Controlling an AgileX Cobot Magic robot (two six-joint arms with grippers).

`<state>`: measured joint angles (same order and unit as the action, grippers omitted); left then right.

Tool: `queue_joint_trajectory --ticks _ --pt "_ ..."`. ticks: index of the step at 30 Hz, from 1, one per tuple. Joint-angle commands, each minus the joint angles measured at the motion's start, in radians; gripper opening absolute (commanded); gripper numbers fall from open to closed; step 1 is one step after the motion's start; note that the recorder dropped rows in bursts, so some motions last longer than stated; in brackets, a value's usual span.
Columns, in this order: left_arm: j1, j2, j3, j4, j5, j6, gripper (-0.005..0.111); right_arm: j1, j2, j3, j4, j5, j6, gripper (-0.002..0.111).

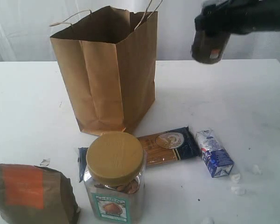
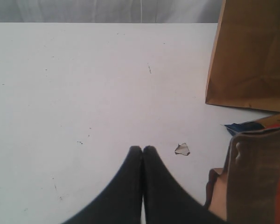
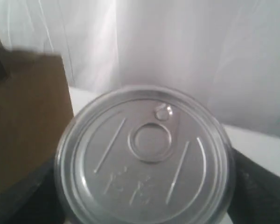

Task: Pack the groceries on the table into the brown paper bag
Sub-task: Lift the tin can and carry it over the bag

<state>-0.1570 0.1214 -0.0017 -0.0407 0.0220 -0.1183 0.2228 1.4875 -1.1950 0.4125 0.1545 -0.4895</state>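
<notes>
The dark can (image 1: 207, 44) hangs in the air to the right of the brown paper bag (image 1: 107, 70), level with its open top. My right gripper (image 1: 213, 29) is shut on the can, and the can's silver pull-ring lid (image 3: 147, 154) fills the right wrist view between the black fingers (image 3: 263, 189). On the table (image 1: 233, 93) lie the spaghetti packet (image 1: 168, 145), a blue-white carton (image 1: 214, 152), the tan-lidded jar (image 1: 115, 179) and the brown pouch (image 1: 30, 191). My left gripper (image 2: 142, 149) is shut and empty, held level well above the table.
Small white crumbs (image 1: 235, 182) lie near the carton at the front right. A torn paper scrap (image 2: 182, 149) sits on the table beyond the left fingertips. The bag's handles (image 1: 67, 19) stick up above its rim. A white curtain backs the table.
</notes>
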Motion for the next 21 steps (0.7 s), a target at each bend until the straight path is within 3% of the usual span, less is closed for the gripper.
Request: queue_joint_trajectory --ticks 1,9,15,21 --pt "-0.007 -0.008 0.002 -0.01 0.003 -0.006 0.0 -0.003 -0.11 -0.066 0.016 -0.133 0.064 0.036" --pt "-0.007 -0.008 0.002 -0.01 0.003 -0.006 0.0 0.016 -0.13 -0.189 0.097 -0.045 0.35 0.036" --pt "-0.007 -0.008 0.002 -0.01 0.003 -0.006 0.0 0.118 -0.092 -0.283 0.222 -0.047 0.362 0.036" --pt "-0.007 -0.008 0.002 -0.01 0.003 -0.006 0.0 0.238 -0.029 -0.353 0.222 -0.047 0.36 0.036"
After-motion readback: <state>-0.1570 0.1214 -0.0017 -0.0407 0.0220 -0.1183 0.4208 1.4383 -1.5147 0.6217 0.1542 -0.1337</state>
